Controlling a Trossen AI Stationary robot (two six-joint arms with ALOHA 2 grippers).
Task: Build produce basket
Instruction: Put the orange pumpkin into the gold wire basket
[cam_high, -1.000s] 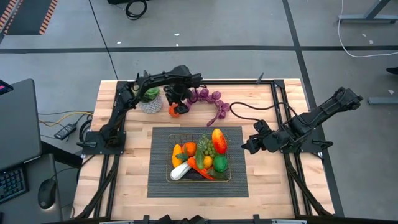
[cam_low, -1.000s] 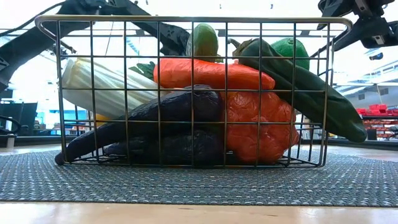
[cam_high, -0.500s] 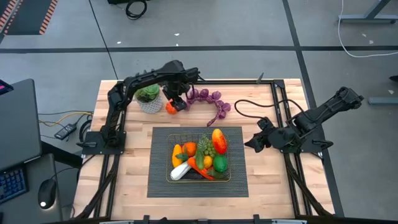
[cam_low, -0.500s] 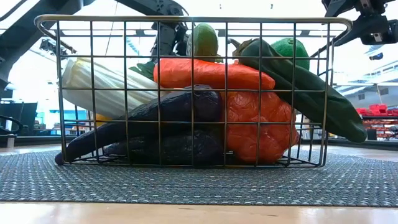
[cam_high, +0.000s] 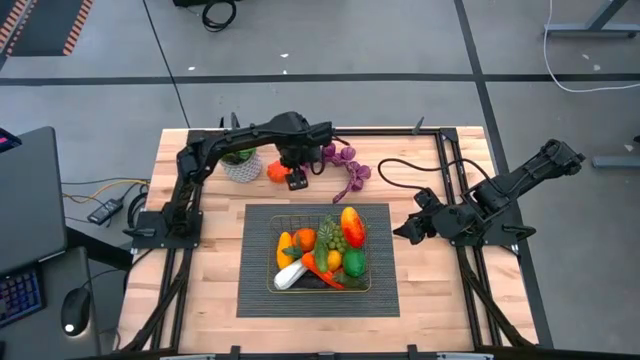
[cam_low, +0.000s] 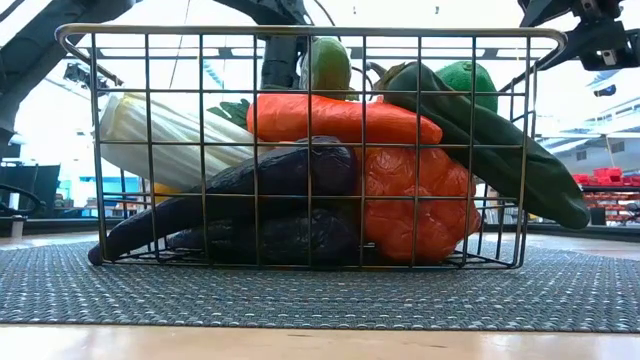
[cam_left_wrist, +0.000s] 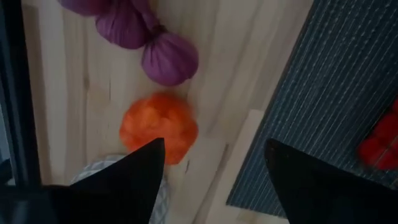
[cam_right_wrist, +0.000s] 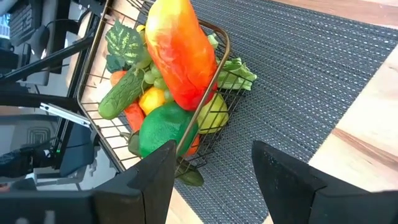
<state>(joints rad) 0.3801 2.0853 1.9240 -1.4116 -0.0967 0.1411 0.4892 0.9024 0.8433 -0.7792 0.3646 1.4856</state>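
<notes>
The brass wire basket (cam_high: 283, 285) stands on the dark ribbed mat (cam_high: 258, 298), filled with produce: leek, carrot, oranges, peppers, eggplant and a green fruit (cam_right_wrist: 163, 129). A loose orange (cam_high: 277, 172) lies on the wood beside the white plant pot (cam_high: 238, 166), and a braid of purple onions lies to the right of it. My left gripper (cam_high: 296, 182) hangs open above the table just right of that orange, pointing down, with nothing between its fingers (cam_left_wrist: 214, 146). My right gripper (cam_high: 400, 232) hovers open off the mat's right edge, looking at the basket (cam_right_wrist: 214, 180).
Black frame rails (cam_high: 445, 180) run along the table's sides and far edge. A cable (cam_high: 400, 170) loops across the far right of the table. Bare wood lies on either side of the mat and along the near edge.
My left gripper has risen from the orange by the pot and moved toward the table's right, turning a little on the way. The orange stays on the wood next to the pot. The basket and its produce have kept still.
</notes>
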